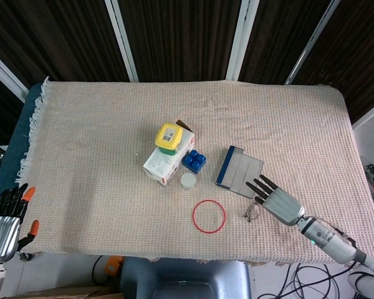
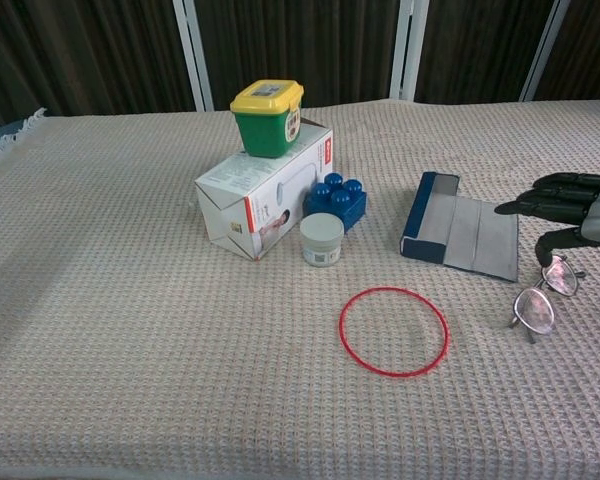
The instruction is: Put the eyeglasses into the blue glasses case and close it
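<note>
The eyeglasses (image 1: 252,210) (image 2: 540,300) lie on the woven cloth, just right of the red ring. The blue glasses case (image 1: 239,172) (image 2: 460,230) lies flat behind them, blue along its left edge and grey on top. My right hand (image 1: 277,202) (image 2: 575,205) hovers at the right end of the glasses with its fingers stretched toward the case and nothing in its grip. Down at the table's left front corner, off the cloth, my left hand (image 1: 5,215) hovers with its fingers apart, and only the head view shows it.
A red ring (image 1: 209,216) (image 2: 394,331) lies left of the glasses. Further left stand a white carton (image 2: 260,200) with a green yellow-lidded tub (image 2: 268,118) on it, a blue block (image 2: 337,200) and a small white jar (image 2: 322,239). The table's front edge runs close behind my right wrist.
</note>
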`<state>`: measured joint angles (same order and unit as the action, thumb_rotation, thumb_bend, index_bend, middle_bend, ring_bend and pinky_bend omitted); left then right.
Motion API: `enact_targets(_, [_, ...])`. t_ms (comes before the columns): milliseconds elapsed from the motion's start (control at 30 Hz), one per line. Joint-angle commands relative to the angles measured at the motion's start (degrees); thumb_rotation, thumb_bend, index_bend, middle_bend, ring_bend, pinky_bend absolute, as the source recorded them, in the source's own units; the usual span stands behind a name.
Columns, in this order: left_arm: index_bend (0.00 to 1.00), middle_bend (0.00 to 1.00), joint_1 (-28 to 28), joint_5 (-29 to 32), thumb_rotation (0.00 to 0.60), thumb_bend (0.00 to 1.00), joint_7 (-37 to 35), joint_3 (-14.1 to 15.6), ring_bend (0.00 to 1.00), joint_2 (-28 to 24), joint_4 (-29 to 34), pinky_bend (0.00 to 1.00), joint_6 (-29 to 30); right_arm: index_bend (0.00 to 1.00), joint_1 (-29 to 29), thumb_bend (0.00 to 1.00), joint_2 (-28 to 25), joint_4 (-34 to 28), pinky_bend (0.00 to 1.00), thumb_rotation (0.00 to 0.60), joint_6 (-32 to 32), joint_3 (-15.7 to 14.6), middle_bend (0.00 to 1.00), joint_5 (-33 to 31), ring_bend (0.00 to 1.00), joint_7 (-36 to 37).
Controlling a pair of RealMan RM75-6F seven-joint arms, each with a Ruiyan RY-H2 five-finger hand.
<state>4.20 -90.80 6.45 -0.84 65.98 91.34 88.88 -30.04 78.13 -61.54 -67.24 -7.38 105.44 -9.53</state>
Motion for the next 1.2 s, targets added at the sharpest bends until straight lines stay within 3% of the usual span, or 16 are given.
enact_targets(33, [0.0, 0.0, 0.1, 0.2, 0.6, 0.41, 0.2, -0.1, 0.0, 0.1, 0.1, 0.04, -0.3, 0.54, -1.1, 0.37, 2.1, 3.1, 0.0, 0.6, 1.3, 0.5, 0.0, -0.8, 0.0, 2.9])
enact_targets(367, [0.0, 0.0, 0.3, 0.3, 0.6, 0.41, 1.1, -0.1, 0.0, 0.3, 0.2, 0.04, -0.8, 0.61, -3.1, 0.44, 5.3, 8.8, 0.0, 0.6, 1.8, -0.1, 0.0, -0.4, 0.0, 7.6])
enact_targets(733, [0.0, 0.0, 0.4, 0.6, 0.6, 0.41, 1.3, -0.2, 0.0, 0.4, 0.2, 0.04, -1.1, 0.63, -3.6, 0.45, 6.4, 10.0, 0.0, 0.6, 0.9, -1.0, 0.0, 0.1, 0.0, 8.2])
enact_targets(1200, [0.0, 0.0, 0.6, 0.6, 0.6, 0.41, 1.6, -0.2, 0.0, 0.4, 0.1, 0.04, -1.3, 0.7, -3.9, 0.57, 7.8, 11.4, 0.0, 0.6, 1.6, -1.9, 0.01, -0.5, 0.0, 8.8])
